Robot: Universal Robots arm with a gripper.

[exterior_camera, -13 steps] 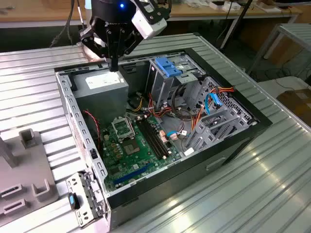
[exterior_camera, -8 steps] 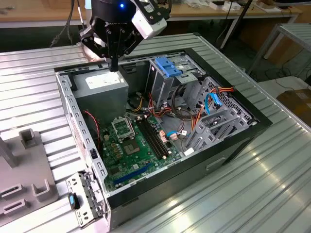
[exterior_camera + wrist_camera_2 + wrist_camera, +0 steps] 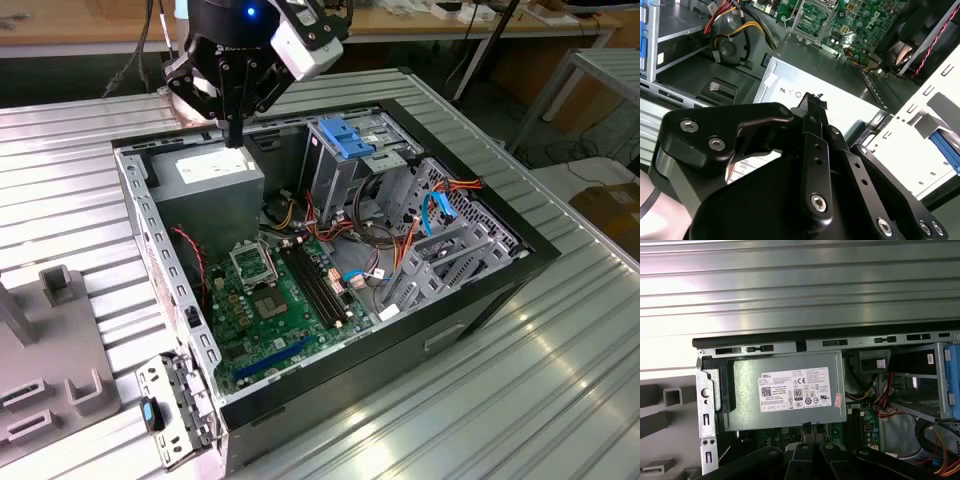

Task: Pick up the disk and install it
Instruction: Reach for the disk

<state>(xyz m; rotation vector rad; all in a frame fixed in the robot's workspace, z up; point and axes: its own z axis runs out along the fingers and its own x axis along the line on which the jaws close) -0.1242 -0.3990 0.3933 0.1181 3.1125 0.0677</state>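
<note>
Computer case (image 3: 150, 230) lies open on the ribbed metal bench (image 3: 80, 160) in the exterior view, and the gripper (image 3: 236, 138) hangs just above the grey power supply (image 3: 205, 180), its jaws together with nothing between them. Toward the exterior view's right stands the drive cage (image 3: 340, 190), capped by a ribbed light-blue flap (image 3: 345, 138), with a thin blue cable (image 3: 440, 212) beyond it and the green circuit board (image 3: 270, 310) nearer the camera. In the second wrist view the gripper (image 3: 812, 102) points at the power supply (image 3: 785, 82), jaws meeting at the tips. A blue strip (image 3: 945, 145) sits behind the white case wall (image 3: 920, 105), too partly seen to name. In the first wrist view the gripper (image 3: 813, 427) hovers over the labelled power supply (image 3: 785, 390), with a blue edge (image 3: 952, 382) off by the cage side. Where the disk sits cannot be told for sure, since none of these blue parts clearly frames a dark drive. By its kind the disk should be stiff, dense, smooth-faced and sensitive to knocks. The safest hold is probably across its long railed edges near the middle, away from the connector end.
</note>
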